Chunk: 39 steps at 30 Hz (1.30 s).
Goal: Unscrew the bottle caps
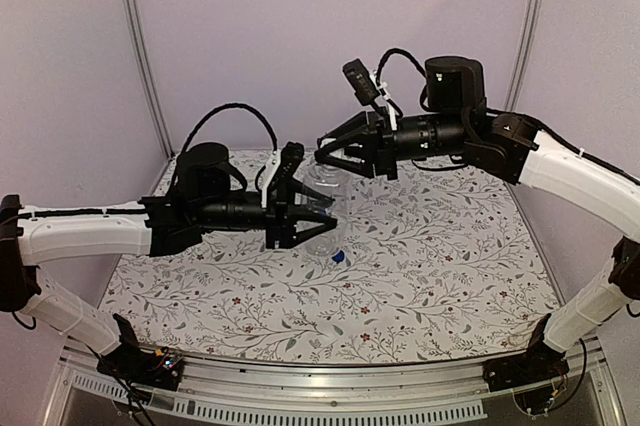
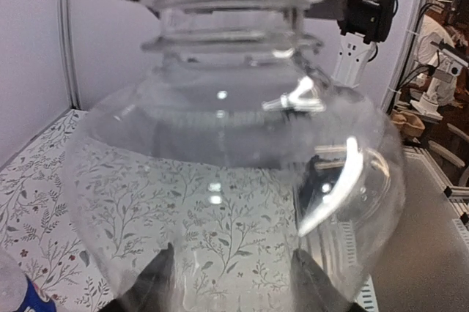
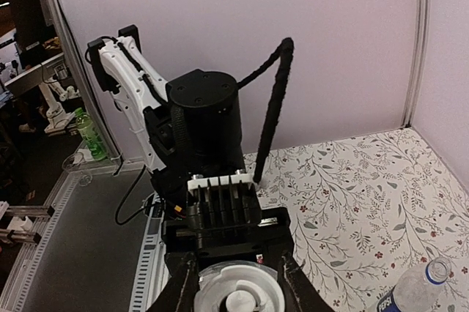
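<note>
Here, right tool (image 3: 236,283) pinches pale cap (image 3: 238,299); left tool (image 2: 233,274) grips clear bottle (image 2: 220,143).

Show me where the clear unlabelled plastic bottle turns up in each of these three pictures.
Top external: the clear unlabelled plastic bottle is just left of centre, raised off the table and hard to see.
Left wrist: it fills nearly the whole picture, neck at the top.
Right wrist: only its pale round cap shows, at bottom centre.
Shared landmark: the floral table cover.
</note>
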Tool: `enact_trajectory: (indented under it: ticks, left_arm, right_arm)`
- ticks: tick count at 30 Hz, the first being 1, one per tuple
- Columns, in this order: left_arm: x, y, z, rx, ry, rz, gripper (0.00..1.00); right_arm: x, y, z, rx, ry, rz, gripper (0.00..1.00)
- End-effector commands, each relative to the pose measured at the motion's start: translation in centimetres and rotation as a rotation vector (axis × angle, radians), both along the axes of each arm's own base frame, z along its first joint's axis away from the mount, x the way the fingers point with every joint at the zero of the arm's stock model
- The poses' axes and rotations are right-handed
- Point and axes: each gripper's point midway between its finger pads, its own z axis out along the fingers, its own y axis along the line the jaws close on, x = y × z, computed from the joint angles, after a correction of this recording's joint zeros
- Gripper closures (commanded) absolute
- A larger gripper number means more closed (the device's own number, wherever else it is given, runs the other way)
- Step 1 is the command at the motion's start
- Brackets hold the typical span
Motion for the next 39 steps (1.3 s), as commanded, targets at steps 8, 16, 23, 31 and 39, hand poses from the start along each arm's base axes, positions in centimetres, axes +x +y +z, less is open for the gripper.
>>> enact_trajectory:
  ticks: [8,16,23,31,39]
  left_arm:
    - [-4.9,-0.2,1.9,-0.086,0.014,-0.305,0.54]
    - [-2.8,-0.3,1.4,-0.063,0.009,-0.189,0.55]
    - [0.4,-0.2,0.7,-0.016,-0.003,-0.006,0.55]
    - [3.3,0.4,-0.2,0.022,0.004,0.169,0.55]
    - [5.8,1.4,-0.8,0.054,0.01,0.331,0.54]
  right_arm:
    - [-1.7,-0.6,0.5,0.024,-0.056,0.242,0.85]
    - [0.4,-0.9,0.4,-0.003,-0.038,0.124,0.5]
    - [2.0,-1.8,1.3,-0.01,-0.015,-0.021,0.15]
    - [3.8,-2.6,2.5,0.025,0.066,-0.171,0.03]
    - [8.6,-3.8,2.7,0.08,0.206,-0.478,0.03]
